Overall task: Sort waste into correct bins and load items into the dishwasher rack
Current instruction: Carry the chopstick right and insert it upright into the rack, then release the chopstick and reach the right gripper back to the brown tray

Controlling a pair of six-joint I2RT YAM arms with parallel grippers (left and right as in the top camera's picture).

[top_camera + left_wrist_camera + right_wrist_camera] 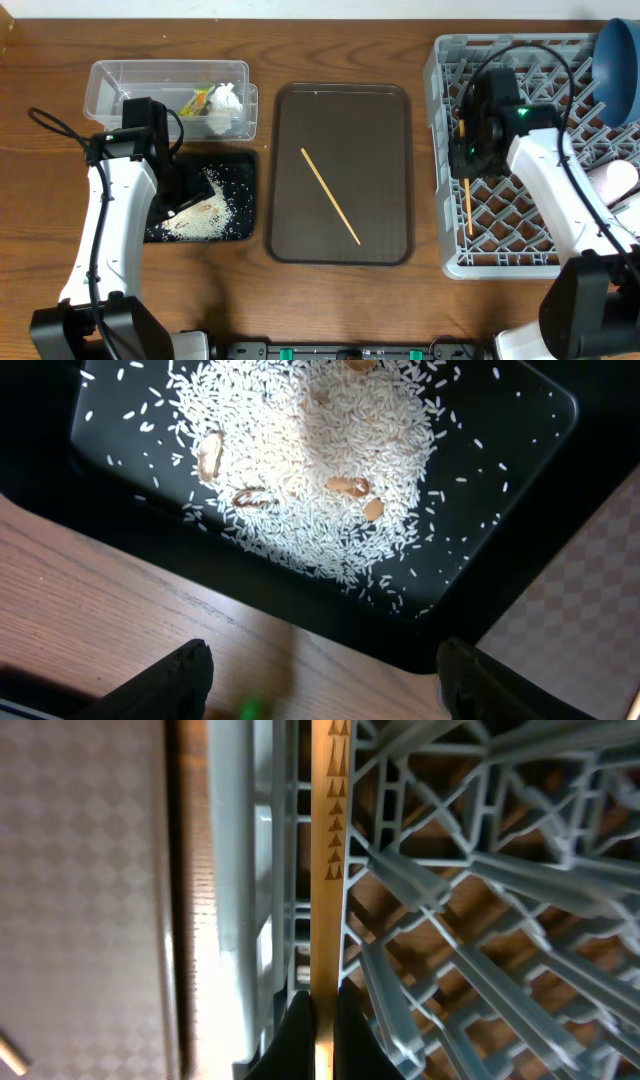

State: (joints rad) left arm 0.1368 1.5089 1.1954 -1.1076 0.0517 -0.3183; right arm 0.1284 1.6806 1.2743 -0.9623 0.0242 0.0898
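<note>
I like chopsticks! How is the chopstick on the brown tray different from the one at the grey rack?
The tray chopstick lies on the brown tray; the rack chopstick is at the rack, near its left edge. The tray chopstick lies slanted; the rack chopstick runs almost straight along that edge. Nothing touches the tray chopstick; the right end effector pinches the rack chopstick. Both are thin, pale wooden sticks.

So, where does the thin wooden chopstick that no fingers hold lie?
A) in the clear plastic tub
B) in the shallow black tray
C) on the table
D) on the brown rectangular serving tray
D: the thin wooden chopstick lies on the brown rectangular serving tray; the other chopstick is pinched in the right fingers.
</note>
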